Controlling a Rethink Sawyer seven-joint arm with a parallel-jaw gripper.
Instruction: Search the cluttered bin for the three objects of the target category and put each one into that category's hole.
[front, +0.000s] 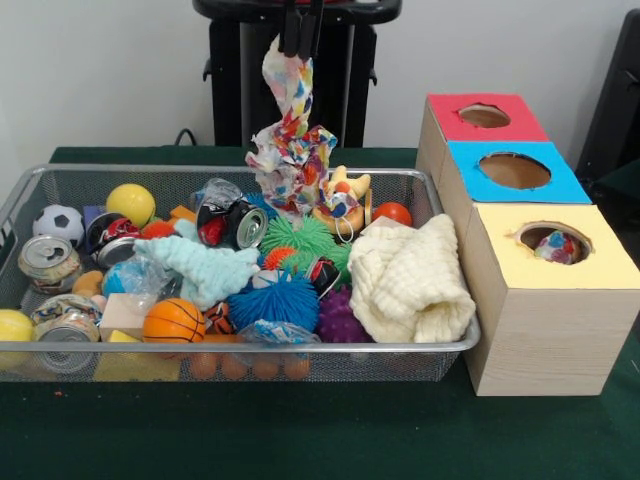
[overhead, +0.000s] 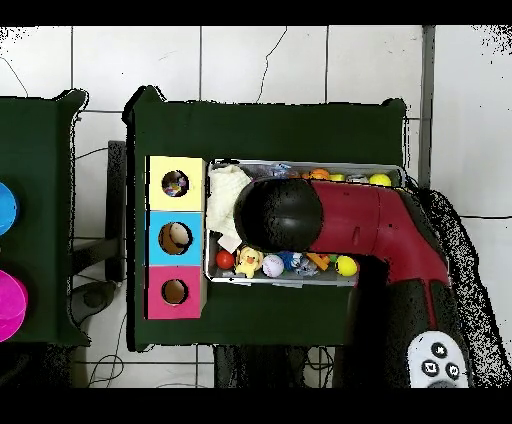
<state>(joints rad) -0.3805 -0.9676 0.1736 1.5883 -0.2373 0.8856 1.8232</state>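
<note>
My gripper (front: 300, 40) hangs at the top of the front view, shut on the upper end of a polka-dot cloth (front: 291, 150). The cloth dangles in a long strip over the back middle of the wire bin (front: 250, 172), and its lower end reaches the clutter. In the overhead view my arm (overhead: 330, 220) covers the gripper, the cloth and most of the bin (overhead: 300, 282). A second polka-dot cloth (front: 556, 247) shows inside the round hole (front: 553, 243) of the yellow-topped box, right of the bin; this hole also shows in the overhead view (overhead: 175, 183). A third such cloth is not visible.
The bin holds a cream waffle cloth (front: 410, 280), a mint fuzzy cloth (front: 205, 268), spiky balls, cans, a small basketball (front: 173, 320) and a yellow ball (front: 131, 203). The blue-topped box (front: 513, 170) and the red-topped box (front: 484, 115) stand behind the yellow one.
</note>
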